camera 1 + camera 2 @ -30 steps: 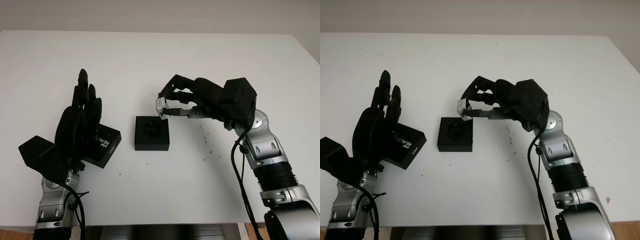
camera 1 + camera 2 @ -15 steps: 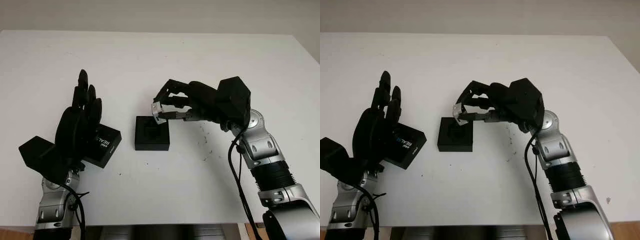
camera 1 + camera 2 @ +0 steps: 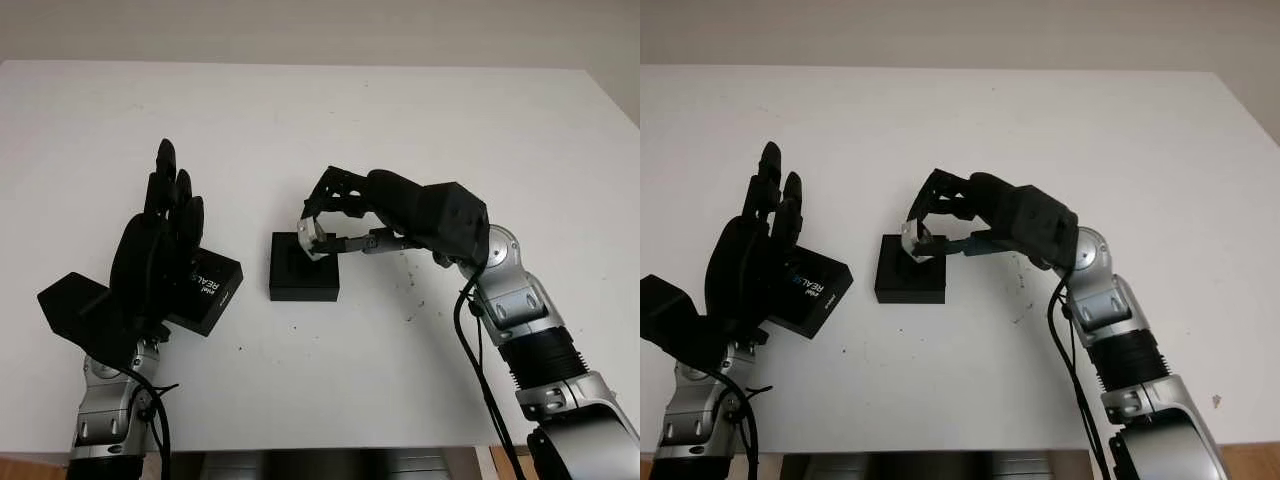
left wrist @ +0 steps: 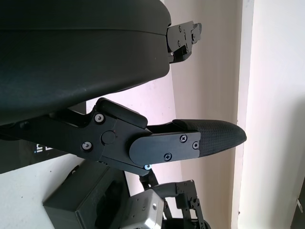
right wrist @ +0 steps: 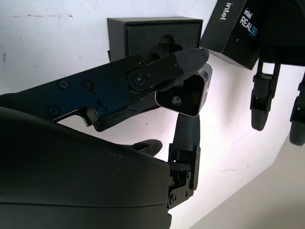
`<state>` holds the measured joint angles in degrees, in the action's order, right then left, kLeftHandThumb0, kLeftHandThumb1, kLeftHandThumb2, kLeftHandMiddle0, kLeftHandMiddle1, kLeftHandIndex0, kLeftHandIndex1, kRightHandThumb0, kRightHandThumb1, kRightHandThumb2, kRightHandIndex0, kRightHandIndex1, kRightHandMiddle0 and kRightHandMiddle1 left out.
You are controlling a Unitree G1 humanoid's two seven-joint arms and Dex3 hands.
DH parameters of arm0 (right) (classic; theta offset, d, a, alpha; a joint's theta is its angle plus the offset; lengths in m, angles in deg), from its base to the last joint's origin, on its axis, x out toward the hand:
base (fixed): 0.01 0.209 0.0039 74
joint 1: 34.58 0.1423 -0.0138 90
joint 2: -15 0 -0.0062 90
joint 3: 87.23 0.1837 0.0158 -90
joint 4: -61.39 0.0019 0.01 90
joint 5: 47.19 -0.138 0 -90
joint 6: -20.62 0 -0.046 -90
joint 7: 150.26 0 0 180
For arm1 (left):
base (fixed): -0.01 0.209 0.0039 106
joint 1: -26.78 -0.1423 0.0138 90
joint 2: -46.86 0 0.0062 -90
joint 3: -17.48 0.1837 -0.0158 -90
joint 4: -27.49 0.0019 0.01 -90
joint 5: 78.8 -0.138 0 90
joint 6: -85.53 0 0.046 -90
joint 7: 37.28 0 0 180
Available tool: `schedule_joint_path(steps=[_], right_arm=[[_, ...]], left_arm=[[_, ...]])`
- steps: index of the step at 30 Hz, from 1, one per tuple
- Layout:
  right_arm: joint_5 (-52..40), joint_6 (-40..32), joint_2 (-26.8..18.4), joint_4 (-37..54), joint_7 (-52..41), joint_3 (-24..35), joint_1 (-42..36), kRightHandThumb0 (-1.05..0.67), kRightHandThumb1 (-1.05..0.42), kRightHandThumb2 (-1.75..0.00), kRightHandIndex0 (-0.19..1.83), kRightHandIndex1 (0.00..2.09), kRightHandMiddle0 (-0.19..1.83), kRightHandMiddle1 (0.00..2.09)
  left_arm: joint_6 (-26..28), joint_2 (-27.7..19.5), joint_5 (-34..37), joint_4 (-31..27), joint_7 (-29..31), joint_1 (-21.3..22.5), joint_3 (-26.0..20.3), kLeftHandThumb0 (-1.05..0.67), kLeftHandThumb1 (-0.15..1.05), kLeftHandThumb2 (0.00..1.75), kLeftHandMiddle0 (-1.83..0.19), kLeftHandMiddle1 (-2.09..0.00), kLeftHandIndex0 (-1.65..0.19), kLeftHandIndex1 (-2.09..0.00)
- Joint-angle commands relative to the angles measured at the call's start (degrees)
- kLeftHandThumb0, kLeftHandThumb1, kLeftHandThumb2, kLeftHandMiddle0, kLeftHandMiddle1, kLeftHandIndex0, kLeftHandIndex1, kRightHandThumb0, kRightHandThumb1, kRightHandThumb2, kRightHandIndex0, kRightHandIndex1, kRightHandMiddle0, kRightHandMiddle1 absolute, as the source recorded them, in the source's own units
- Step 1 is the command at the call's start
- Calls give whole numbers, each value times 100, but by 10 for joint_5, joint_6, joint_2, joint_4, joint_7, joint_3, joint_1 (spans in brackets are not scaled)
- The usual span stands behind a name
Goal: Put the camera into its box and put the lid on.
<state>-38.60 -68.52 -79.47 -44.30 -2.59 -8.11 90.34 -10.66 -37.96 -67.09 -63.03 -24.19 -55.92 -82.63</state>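
Observation:
A small silver camera (image 3: 312,238) is pinched in my right hand (image 3: 330,225), which hovers just over the right part of the open black box (image 3: 302,267) in the middle of the white table. The box has a moulded foam recess (image 5: 161,42). In the right wrist view the camera (image 5: 185,93) sits between the fingers, just above the box (image 5: 119,28). The black lid (image 3: 205,289), printed with white lettering, lies left of the box. My left hand (image 3: 165,235) is open beside and partly over the lid.
The white table (image 3: 320,120) stretches wide behind and to the right of the box. Small dark specks (image 3: 410,280) mark the surface right of the box. The table's front edge (image 3: 320,448) is close to both arms.
My right hand has carried the camera slightly leftward and downward, staying over the right part of the box. The left hand and lid have not moved.

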Motion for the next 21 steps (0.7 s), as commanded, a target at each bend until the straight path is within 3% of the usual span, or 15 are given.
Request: schedule_joint_path(steps=[1,21], right_arm=[[6,13,-8,0,3,-3,-3,-53,-105,-13,34,12,46,178],[41,22,-18,-12,4,-14,2,-53,-105,-13,33,11,45,179]], left_arm=[[-4,-1,0,-8,1,-4,1,-77,105,51,19,0,19,0],[-8,1,1,-9,-1,-7,0,-77,105,51,19,0,19,0]])
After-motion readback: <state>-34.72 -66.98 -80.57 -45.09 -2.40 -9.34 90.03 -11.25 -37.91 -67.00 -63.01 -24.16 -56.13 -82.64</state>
